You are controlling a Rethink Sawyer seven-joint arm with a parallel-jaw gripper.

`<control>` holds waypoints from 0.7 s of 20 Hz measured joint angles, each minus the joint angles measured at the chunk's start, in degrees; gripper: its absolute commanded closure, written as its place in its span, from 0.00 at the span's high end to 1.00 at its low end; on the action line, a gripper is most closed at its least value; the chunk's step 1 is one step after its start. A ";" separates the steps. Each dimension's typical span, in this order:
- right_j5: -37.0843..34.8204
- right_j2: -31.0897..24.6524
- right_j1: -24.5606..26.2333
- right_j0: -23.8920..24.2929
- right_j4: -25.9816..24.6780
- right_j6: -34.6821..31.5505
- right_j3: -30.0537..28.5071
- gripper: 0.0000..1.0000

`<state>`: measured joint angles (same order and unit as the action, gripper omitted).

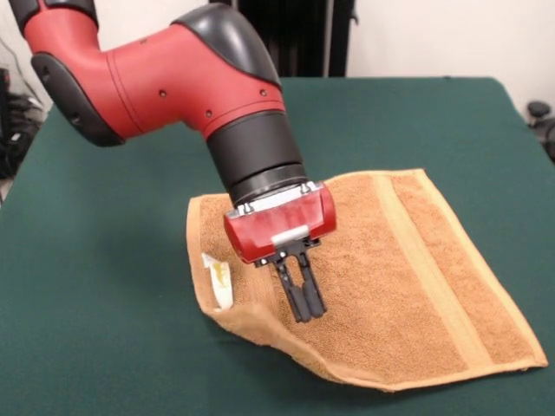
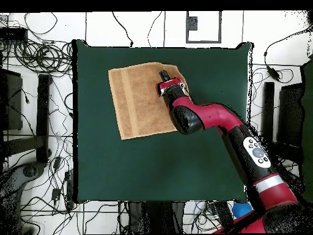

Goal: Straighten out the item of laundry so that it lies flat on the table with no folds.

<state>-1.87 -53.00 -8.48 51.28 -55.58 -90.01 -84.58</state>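
The orange-tan terry towel lies spread on the dark green table, with a smoother woven band running along its right side. Its near-left edge is folded over, and a small white tag shows there. My gripper points down onto the towel just right of that fold, with its two black fingers pressed together, shut. No cloth is pinched between them. In the overhead view the towel sits in the table's upper left part, and the gripper is at the towel's upper right corner.
The red and black arm reaches across the table from the lower right of the overhead view. Cables and dark equipment lie on the floor beyond the table edges. Green cloth surrounds the towel on all sides.
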 measured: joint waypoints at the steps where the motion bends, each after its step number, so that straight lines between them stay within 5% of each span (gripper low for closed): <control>1: -0.12 -0.02 -0.14 0.10 0.18 0.00 0.01 0.00; 14: -7.94 0.50 -2.94 0.97 3.82 0.00 0.53 0.00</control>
<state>-9.80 -52.50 -11.42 52.25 -51.76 -90.01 -84.05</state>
